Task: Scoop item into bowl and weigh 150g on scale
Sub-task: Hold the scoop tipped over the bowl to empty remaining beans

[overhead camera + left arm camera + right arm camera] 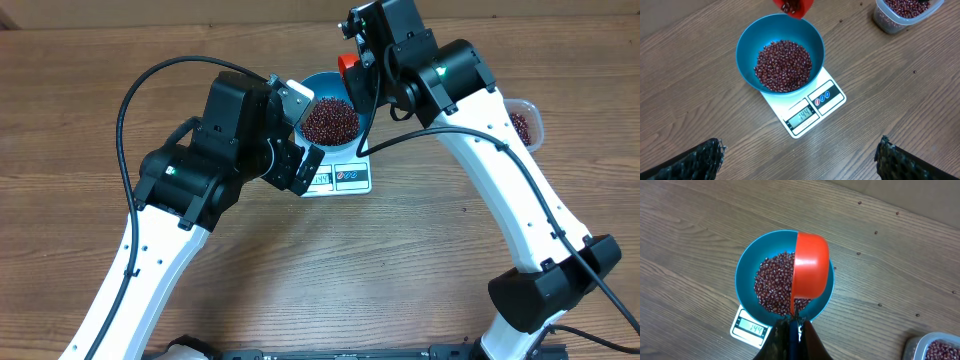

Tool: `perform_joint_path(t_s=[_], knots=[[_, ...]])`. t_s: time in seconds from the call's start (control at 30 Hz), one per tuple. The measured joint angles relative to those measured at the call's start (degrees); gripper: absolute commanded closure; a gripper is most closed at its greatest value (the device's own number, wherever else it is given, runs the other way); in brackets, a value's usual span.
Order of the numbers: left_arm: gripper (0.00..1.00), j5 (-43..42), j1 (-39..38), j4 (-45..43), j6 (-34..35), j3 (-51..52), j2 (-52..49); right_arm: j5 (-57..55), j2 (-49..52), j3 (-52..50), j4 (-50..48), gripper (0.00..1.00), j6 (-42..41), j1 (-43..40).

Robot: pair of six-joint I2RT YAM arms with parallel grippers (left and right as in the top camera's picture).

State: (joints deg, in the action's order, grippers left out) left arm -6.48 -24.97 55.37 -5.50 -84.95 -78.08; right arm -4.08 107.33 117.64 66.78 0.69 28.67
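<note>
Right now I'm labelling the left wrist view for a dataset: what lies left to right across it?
Left gripper's finger → blue bowl → clear container. The scale and scoop overlap the bowl, and the other finger overlaps the container, so they are left out.

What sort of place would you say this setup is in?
Probably a robotics test bench, not a kitchen: white robot arms over a wood-grain table carrying a kitchen scale and blue bowl of beans.

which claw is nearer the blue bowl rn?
Right. The right claw, shut on the red scoop, hangs over the blue bowl rim; the open left claw hovers by the bowl's near-left edge.
</note>
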Motion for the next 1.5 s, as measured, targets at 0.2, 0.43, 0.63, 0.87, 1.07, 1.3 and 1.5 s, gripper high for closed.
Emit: perform_joint_path(t_s=[0.2,0.43,0.63,0.87,1.07,1.3,1.5], knots=[[0.0,0.0,0.0,0.0,0.0,0.0,0.0,-0.37,0.0,0.0,0.0,0.96,1.36,0.63],[0.0,0.0,0.0,0.0,0.0,0.0,0.0,-0.42,0.0,0.0,0.02,0.96,2.99,0.68],[0.01,0.0,0.0,0.0,0.0,0.0,0.0,-0.24,0.0,0.0,-0.02,0.96,4.52,0.68],[0.0,0.0,0.0,0.0,0.0,0.0,0.0,-0.17,0.0,0.0,-0.15,0.96,5.4,0.68],[0.0,0.0,0.0,0.0,0.0,0.0,0.0,0.11,0.0,0.0,-0.13,0.96,6.38,0.68],[0.0,0.0,0.0,0.0,0.0,0.0,0.0,1.92,0.0,0.0,-0.17,0.96,10.82,0.68],[0.01,0.0,0.0,0.0,0.0,0.0,0.0,2.4,0.0,0.0,-0.68,0.96,13.97,0.68]])
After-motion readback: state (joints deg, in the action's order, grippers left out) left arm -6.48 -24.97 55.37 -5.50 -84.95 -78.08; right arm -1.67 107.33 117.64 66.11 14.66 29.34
